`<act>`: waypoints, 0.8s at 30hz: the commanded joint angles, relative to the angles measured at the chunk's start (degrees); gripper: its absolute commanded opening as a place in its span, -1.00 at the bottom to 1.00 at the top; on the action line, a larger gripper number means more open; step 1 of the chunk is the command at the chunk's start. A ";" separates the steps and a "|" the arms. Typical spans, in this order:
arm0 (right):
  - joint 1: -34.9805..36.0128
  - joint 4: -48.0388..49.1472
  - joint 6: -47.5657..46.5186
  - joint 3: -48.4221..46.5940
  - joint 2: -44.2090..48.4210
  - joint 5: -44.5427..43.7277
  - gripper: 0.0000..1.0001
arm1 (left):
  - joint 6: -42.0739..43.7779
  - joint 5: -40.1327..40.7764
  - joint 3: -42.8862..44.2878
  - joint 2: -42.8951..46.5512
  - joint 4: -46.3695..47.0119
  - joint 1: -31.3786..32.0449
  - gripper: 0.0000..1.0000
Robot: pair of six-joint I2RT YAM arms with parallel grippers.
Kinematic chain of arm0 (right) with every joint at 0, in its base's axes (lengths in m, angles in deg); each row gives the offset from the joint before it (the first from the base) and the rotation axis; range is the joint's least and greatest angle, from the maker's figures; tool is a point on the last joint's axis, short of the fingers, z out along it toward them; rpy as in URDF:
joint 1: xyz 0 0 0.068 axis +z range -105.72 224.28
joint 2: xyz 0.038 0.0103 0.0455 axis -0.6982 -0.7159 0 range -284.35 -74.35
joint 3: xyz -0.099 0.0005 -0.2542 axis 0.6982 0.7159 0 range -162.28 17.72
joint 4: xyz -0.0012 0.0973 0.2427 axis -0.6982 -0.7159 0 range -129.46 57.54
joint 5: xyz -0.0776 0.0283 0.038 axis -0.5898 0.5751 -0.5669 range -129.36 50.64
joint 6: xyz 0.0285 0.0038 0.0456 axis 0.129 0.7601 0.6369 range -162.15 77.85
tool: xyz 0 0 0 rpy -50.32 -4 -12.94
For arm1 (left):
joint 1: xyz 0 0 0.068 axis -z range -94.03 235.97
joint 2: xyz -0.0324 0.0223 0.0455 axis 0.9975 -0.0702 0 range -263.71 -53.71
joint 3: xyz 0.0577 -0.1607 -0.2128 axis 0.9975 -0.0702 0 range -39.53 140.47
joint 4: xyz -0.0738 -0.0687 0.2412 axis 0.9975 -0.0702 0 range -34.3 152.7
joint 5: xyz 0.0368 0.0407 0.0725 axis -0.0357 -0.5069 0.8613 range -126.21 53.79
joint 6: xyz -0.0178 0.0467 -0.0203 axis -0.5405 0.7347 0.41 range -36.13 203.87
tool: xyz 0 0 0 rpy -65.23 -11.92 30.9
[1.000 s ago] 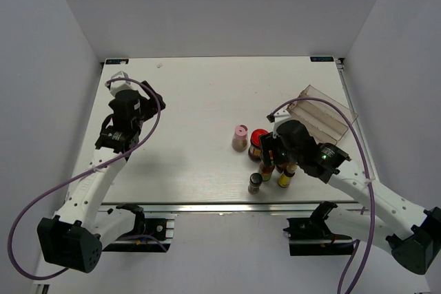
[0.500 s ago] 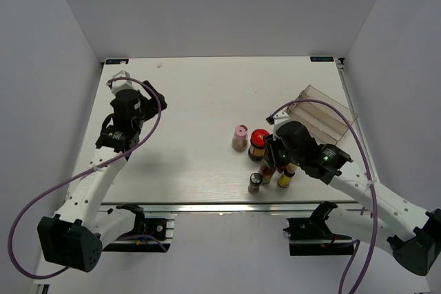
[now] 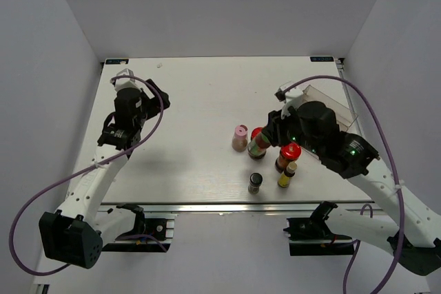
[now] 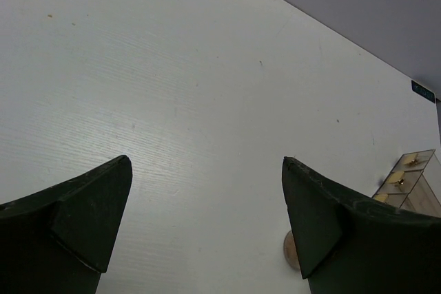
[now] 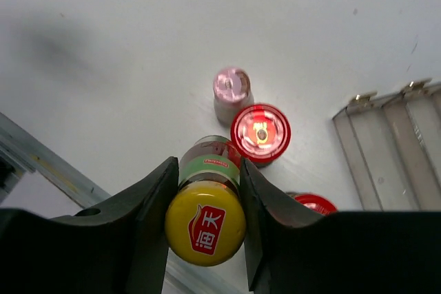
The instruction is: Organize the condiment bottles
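1. In the top view the right arm covers a good chunk of the clear rack (image 3: 329, 109), and the held bottle hides part of one red-lidded jar (image 3: 255, 133)
2. In the right wrist view the second red-lidded jar (image 5: 313, 203) is half hidden by a finger, so only a slice of its lid shows
3. The left wrist view only catches a sliver of the pink-capped shaker (image 4: 290, 250) next to a finger, bottom edge of the shot
4. The right gripper (image 5: 208, 170) is clamped on a slim yellow-capped bottle (image 5: 205, 222), gripped just under the cap and held tilted above the cluster at the front right of the table (image 3: 193, 101)
5. The other yellow-capped bottle (image 3: 286, 175) and the grey-capped dark shaker (image 3: 255, 182) stand by the near edge, and the pink one is just left of the jars
6. The left gripper (image 4: 207, 163) hangs over the far left of the table with its arm stretched forward, jaws spread wide and nothing between them
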State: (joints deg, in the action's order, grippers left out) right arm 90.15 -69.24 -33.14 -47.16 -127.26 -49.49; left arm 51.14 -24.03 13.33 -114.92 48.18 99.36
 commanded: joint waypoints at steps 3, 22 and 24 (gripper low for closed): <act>0.28 7.95 -6.11 -11.74 -1.05 -6.01 -1.00 | 1.00 -2.08 1.02 -0.05 2.04 0.15 0.96; -39.85 3.29 -2.35 -29.60 -21.35 -5.26 -1.00 | 3.29 0.03 2.15 -1.54 2.49 0.24 0.96; -43.65 3.64 -1.02 -28.73 -22.24 -4.63 -1.00 | 3.64 0.56 2.60 -2.07 2.48 0.15 0.96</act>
State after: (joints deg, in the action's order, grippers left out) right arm 51.07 -71.47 -37.22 -74.38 -150.89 -58.11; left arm 53.50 -24.66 13.57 -116.32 50.56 99.36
